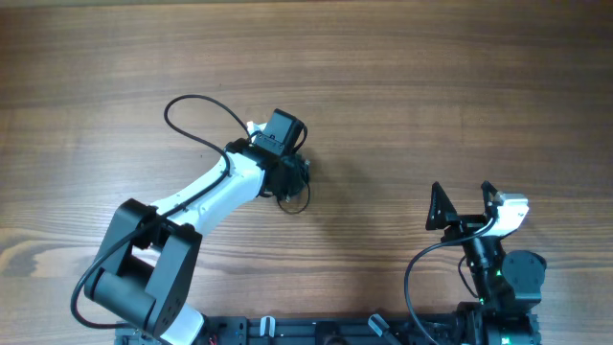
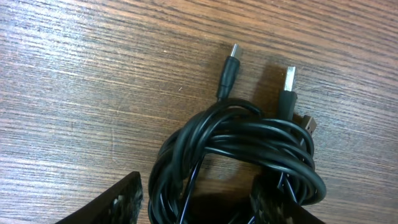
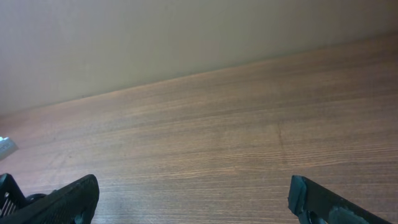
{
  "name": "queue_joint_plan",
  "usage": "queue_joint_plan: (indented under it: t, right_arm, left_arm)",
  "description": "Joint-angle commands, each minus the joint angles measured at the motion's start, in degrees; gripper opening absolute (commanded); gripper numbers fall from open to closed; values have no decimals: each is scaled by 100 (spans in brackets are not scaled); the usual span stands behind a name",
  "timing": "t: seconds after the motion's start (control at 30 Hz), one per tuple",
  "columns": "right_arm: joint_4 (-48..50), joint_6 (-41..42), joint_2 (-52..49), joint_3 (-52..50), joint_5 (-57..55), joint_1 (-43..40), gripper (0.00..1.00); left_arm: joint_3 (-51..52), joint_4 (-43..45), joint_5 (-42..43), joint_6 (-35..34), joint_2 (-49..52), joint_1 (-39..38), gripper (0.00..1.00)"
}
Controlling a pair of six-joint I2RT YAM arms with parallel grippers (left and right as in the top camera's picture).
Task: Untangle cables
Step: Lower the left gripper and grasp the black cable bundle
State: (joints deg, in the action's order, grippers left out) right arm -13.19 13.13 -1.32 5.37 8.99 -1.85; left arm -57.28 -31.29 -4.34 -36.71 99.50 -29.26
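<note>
Left wrist view. Shows the cables (image 2: 249, 134) wound into a loose black coil lying flat on the wooden table (image 2: 74, 93), low and right of centre, wider across than deep. Shows two ends sticking out of the coil's far side, a slim plug (image 2: 228, 73) and a broader metal-tipped plug (image 2: 288, 87), side by side but apart, both pointing away from the camera. Places the coil between the fingers of the left gripper (image 2: 199, 202), with one finger (image 2: 121, 202) just beside its left flank and the other half buried among the strands. Cannot tell whether clamped or merely straddling.

Overhead view. Hides most of the coil under the left arm (image 1: 211, 192), leaving a thin loop at the near side. Locates it around mid-table, with open wood on all sides as far as the frame reaches. Catches the right gripper (image 1: 462, 201) low and right, well apart from the coil, jaws spread wide, holding nothing.

Right wrist view. Adds the table's far edge, meeting a pale wall (image 3: 186, 37).
</note>
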Motion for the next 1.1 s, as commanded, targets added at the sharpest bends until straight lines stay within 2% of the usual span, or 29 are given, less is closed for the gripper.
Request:
queue_joint_plan:
  t: [0.0, 0.1, 0.27, 0.37, 0.7, 0.77, 0.8, 0.83, 0.97, 1.07]
  right_arm:
    - [31, -98, -9, -2, 98, 33, 100]
    - [31, -101, -9, -2, 98, 33, 100]
    - [33, -101, -9, -2, 98, 33, 100]
    - [33, -101, -9, -2, 98, 33, 100]
    - [31, -101, -9, -2, 96, 33, 100]
    - [33, -103, -9, -2, 98, 33, 100]
    - [33, -98, -9, -2, 96, 33, 100]
    - [31, -101, -9, -2, 98, 33, 100]
    - [33, -101, -9, -2, 98, 33, 100]
    - [31, -101, -9, -2, 96, 33, 100]
  left_arm:
    - [142, 232, 90, 44, 83, -33, 53]
    - [356, 522, 90, 44, 83, -31, 46]
    - [721, 1054, 201, 42, 83, -33, 29]
    - [726, 1095, 240, 42, 83, -33, 4]
    - [721, 625, 262, 20, 74, -31, 4]
    - [651, 420, 498, -149, -35, -13, 4]
    - [588, 254, 496, -354, -109, -9, 4]
    - [426, -153, 487, -984, -330, -9, 4]
    - [262, -765, 494, -2973, -844, -11, 4]
    - [262, -1012, 713, -4996, -1016, -15, 4]
